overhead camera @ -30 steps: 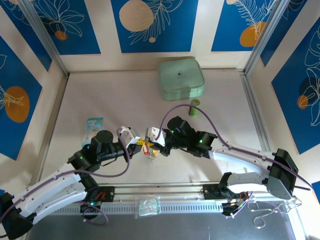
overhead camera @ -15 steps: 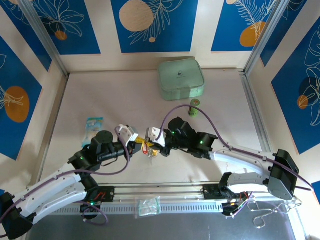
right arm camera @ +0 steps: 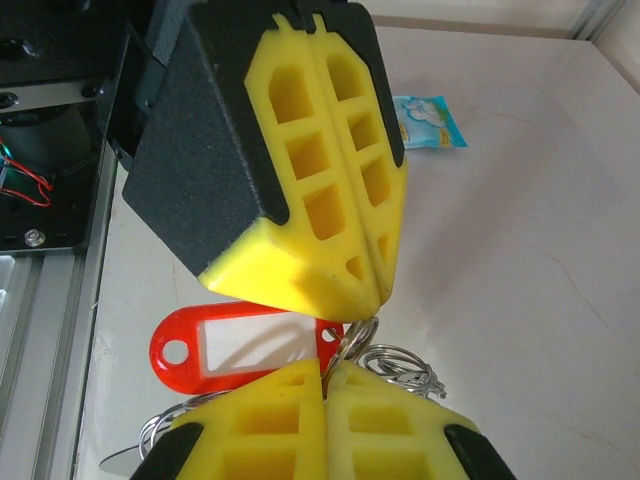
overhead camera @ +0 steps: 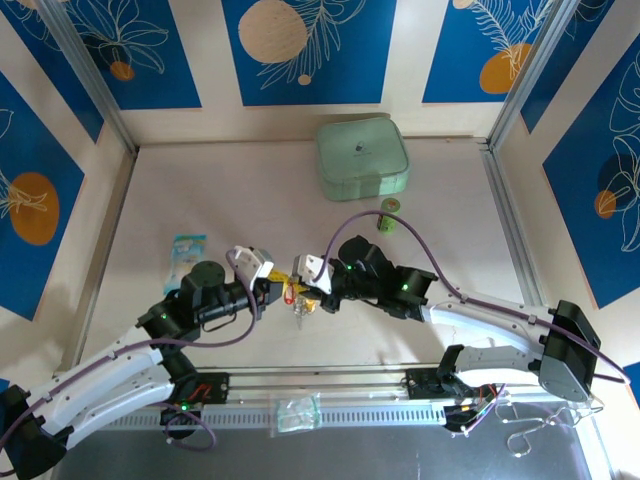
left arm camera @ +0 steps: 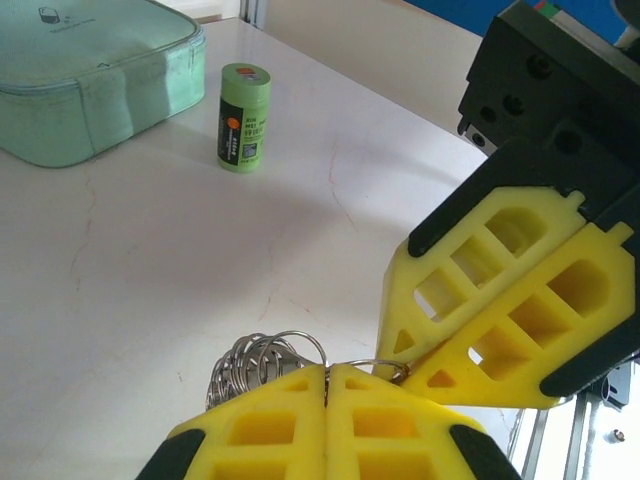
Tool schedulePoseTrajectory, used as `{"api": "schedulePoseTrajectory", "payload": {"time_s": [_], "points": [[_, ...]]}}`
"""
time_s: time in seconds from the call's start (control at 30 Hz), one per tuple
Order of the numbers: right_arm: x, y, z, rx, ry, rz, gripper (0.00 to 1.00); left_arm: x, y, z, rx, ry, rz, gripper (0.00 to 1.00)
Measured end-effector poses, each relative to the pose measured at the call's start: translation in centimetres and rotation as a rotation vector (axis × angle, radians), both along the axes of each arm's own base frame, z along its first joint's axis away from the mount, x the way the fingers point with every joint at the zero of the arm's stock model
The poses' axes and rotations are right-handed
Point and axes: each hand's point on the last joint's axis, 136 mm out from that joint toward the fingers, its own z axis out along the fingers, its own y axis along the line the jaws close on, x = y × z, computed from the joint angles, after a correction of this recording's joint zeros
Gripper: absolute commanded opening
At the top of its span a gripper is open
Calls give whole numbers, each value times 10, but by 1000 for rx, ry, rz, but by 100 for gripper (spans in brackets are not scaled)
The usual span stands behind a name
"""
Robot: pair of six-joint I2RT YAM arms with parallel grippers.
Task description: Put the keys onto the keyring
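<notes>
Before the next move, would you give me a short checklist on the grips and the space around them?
1. Left gripper shut, with keyring wire at its tips: ok.
2. Right gripper shut, with wire at its tips: ok.
3. Red key tag close beside the ring; threaded on it: cannot tell.
4. Room between the two grippers' tips: not ok, they almost meet.
5. Green cylinder and pale green case stand well away: ok.
</notes>
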Motion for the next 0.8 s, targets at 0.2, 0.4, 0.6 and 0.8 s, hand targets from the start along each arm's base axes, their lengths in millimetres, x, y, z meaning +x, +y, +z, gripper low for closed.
{"api": "schedulePoseTrajectory", "payload": {"time_s": [0.2,0.4,0.6,0.8], "points": [[-4,0,-2,-5,-3,6,0,4,3,0,-7,11,25,0],[-13,3,-1,2,0,34,0,14,9,-5,0,26,75,0],[-13,3,1,9,-3,37,0,15,8,-7,-4,43,78,0],[-4,-4,-4,12,12,-8,23,15,7,-8,-5,48,76,0]]}}
